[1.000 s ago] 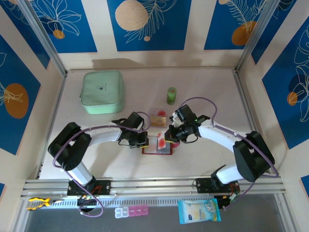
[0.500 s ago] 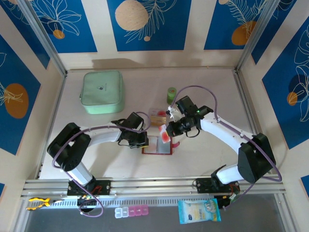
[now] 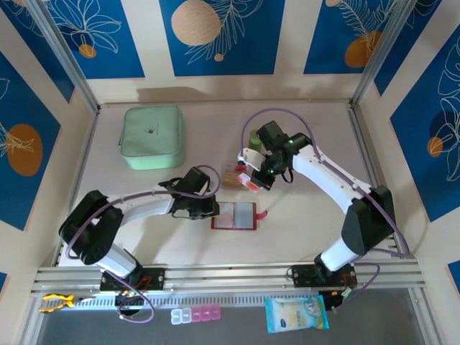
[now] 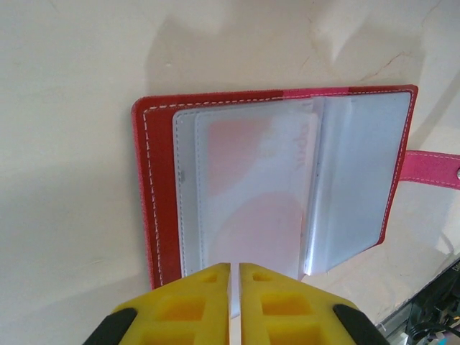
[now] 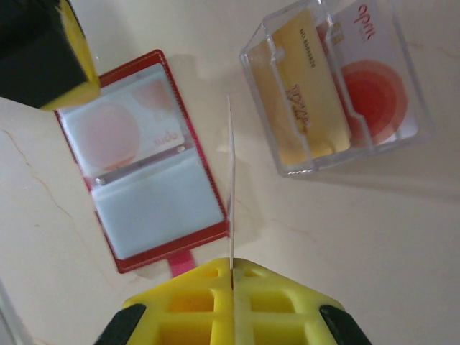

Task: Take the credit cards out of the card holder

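Card holder (image 5: 154,208) — one credit card (image 5: 118,133) inside

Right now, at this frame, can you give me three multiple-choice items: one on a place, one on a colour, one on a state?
1. Where does the clear box stand?
A. beyond the card holder, farther from the robot
B. on top of the card holder
C. nearer the robot than the card holder

2. What colour is the pouch?
A. black
B. mint green
C. yellow

3. The jaws of the right gripper are:
A. wide open
B. shut on the pouch
C. shut on a credit card

Answers:
1 A: the top view shows the box farther up the table.
2 B: its fabric is pale green.
3 C: the right wrist view shows the card edge-on between them.
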{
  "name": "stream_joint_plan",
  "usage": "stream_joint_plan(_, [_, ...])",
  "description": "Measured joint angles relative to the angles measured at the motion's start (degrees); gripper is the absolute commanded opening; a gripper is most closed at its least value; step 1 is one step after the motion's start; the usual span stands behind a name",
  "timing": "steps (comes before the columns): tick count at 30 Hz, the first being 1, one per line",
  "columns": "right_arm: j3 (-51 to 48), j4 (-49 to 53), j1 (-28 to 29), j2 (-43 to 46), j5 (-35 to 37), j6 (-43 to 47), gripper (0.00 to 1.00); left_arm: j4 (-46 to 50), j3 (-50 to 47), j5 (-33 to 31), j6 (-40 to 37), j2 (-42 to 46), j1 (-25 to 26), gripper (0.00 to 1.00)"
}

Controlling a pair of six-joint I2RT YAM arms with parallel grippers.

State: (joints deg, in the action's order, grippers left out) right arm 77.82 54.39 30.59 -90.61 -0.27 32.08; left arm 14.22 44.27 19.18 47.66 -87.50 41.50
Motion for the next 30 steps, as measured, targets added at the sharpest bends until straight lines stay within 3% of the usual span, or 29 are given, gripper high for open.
stream_joint_plan(7, [12.4,4.4,-0.7,-10.7,2.3,8.9,0.0,0.0,-2.9,-0.4,0.0,3.2,-0.7,0.12])
stream_joint_plan(17, [25.0,7.3,-1.0,-22.0,3.3,14.8,0.0,0.1,-6.2,-0.9,0.5,7.4,-2.2,0.13])
stream_joint_plan(30, [32.4,9.8,-1.5,-28.0,3.3,18.3,0.0,0.5,-7.3,-1.7,1.3,9.9,-4.0,0.14])
